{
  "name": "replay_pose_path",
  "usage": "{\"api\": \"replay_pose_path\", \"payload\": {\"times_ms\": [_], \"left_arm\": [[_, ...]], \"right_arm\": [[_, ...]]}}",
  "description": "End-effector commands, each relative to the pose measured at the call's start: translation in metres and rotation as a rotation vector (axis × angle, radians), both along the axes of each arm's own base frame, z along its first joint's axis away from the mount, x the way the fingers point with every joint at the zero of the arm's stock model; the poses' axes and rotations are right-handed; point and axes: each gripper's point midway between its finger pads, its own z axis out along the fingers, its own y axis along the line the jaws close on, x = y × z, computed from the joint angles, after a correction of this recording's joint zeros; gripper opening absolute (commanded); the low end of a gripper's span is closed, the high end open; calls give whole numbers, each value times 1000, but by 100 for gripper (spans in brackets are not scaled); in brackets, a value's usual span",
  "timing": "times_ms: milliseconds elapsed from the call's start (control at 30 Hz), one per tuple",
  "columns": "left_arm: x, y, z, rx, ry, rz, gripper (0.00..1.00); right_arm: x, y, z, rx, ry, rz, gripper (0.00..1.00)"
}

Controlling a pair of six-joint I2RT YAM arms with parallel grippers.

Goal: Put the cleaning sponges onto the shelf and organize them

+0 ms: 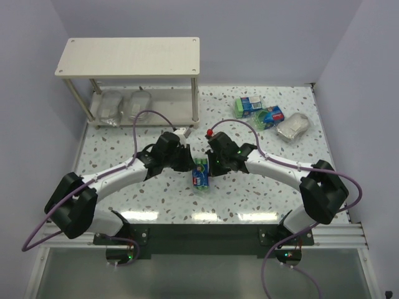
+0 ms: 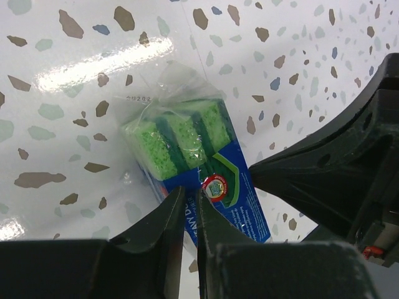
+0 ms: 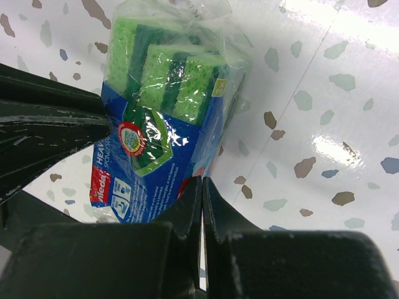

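One green sponge pack (image 1: 201, 174) lay flat near the middle of the speckled surface (image 1: 156, 199), its long side running from the far edge toward the near edge, with an arm closing in on it from each side. The left pincer (image 2: 192, 202) was narrowed to a thin slit at the pack's left long edge, and the right pincer (image 3: 201, 187) had its fingers pressed together against the opposite long edge. Whether either had nipped the clear wrap could not be made out. The shelf (image 1: 128, 55) stood at the far left corner, its top board bare. Two silvery scourers (image 1: 111, 106) (image 1: 138, 104) sat side by side on the left half of its lower board. Near the far right corner, well apart from the shelf, two more green packs (image 1: 250, 106) (image 1: 271, 115) lay touching each other, and a third scourer (image 1: 293, 128) rested just beside them, closer to the right edge.
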Motion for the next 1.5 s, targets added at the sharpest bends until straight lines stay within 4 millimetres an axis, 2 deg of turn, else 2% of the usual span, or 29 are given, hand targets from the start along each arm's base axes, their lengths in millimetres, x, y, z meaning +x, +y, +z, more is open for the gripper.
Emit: {"api": "replay_pose_path", "payload": {"times_ms": [0, 100, 400, 533, 633, 733, 767, 867, 900, 933, 967, 1100, 1267, 1367, 1467], "left_arm": [[3, -5, 4, -1, -47, -42, 17], [-6, 12, -19, 77, -4, -18, 15], [-34, 63, -69, 277, 83, 57, 13], [-38, 80, -75, 333, 94, 108, 12], [-38, 89, -67, 347, 85, 153, 10], [-30, 72, -38, 239, 18, 138, 9], [-26, 58, -17, 155, -29, 109, 9], [-15, 26, 25, 11, -98, 29, 11], [-13, 20, 30, -6, -104, 11, 11], [-12, 15, 28, 0, -91, -5, 11], [-9, 6, 35, -13, -103, -34, 11], [-5, -14, 35, -12, -103, -89, 11], [-5, -33, 21, 40, -94, -137, 12], [-5, -28, -2, 125, -64, -121, 12], [-6, -7, -23, 228, -34, -73, 11]], "right_arm": [[9, 10, 19, 55, -51, 4, 0], [9, 13, 22, 65, -49, 9, 0], [8, 13, 27, 73, -50, 7, 0], [6, 10, 28, 68, -51, 4, 0], [5, 8, 29, 67, -53, 3, 0], [2, 6, 25, 54, -38, 13, 0], [2, 6, 21, 48, -31, 14, 0], [1, 8, 17, 52, -25, 14, 0], [1, 8, 17, 56, -22, 9, 0], [3, 8, 17, 54, -27, 4, 0], [2, 7, 17, 51, -26, 3, 0], [2, 5, 16, 44, -28, -2, 0], [1, 4, 11, 38, -22, -3, 0], [2, 4, 11, 34, -23, -6, 0], [2, 3, 13, 31, -27, -9, 0]]}}
